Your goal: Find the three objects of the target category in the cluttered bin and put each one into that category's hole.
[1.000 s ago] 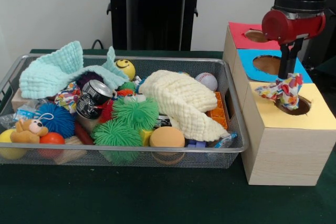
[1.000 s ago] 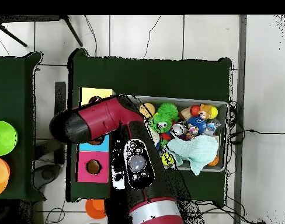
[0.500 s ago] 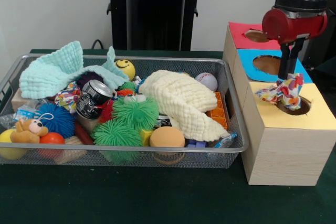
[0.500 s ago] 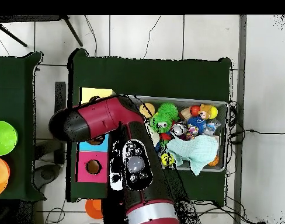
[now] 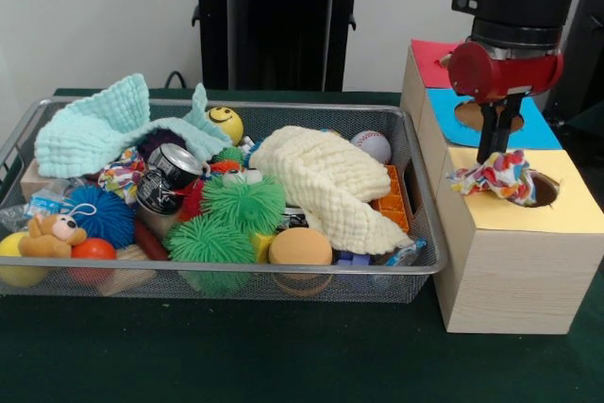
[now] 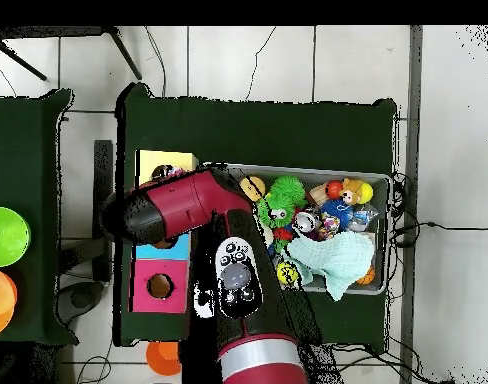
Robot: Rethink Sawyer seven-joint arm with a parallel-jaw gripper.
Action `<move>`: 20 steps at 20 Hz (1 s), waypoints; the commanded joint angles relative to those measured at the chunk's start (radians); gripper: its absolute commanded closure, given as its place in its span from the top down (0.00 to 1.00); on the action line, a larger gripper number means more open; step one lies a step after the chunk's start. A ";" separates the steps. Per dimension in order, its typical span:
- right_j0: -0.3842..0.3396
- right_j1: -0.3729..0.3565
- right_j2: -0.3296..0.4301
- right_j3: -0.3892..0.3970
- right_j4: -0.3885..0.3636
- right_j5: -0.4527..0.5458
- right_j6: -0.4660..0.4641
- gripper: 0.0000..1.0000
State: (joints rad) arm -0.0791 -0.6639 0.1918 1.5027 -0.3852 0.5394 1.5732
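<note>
Bundle (image 5: 493, 176) beside yellow hole (image 5: 540, 192)

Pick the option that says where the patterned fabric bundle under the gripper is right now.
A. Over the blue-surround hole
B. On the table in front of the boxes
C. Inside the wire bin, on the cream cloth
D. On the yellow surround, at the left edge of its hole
D. In the front view the fabric bundle lies on the yellow surround, at the left edge of the hole, with the gripper just above it.
</note>
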 commanded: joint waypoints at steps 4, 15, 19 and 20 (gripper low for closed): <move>0.000 0.068 -0.026 -0.002 0.044 -0.053 0.205 0.00; 0.006 0.062 -0.024 -0.001 0.073 -0.067 0.183 0.00; 0.003 0.063 0.002 -0.003 0.085 -0.085 0.168 0.00; 0.002 0.066 0.006 -0.007 0.089 -0.087 0.168 0.00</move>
State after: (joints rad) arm -0.0722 -0.6498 0.1678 1.5026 -0.3317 0.5080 1.5732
